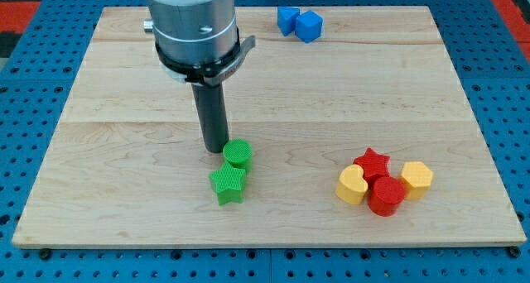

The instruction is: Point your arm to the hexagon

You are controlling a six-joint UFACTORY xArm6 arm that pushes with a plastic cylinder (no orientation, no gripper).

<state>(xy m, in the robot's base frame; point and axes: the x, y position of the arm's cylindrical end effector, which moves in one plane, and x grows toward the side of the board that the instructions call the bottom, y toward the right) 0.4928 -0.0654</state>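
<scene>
In the camera view the arm comes down from the view's top, a grey cylinder with a dark collar narrowing to a straight dark rod. My tip [217,148] rests on the wooden board [124,192], just left of the green round block [238,154] and nearly touching it. The rod is a plain end with nothing to open or clamp.

The green star [228,184] sits against the round block's lower side. The yellow hexagon [416,179] lies well apart at lower right, touching the red round block [386,195], beside the red star [372,162] and yellow heart [352,184]. Two blue blocks [299,22] sit at the top. No writing is readable.
</scene>
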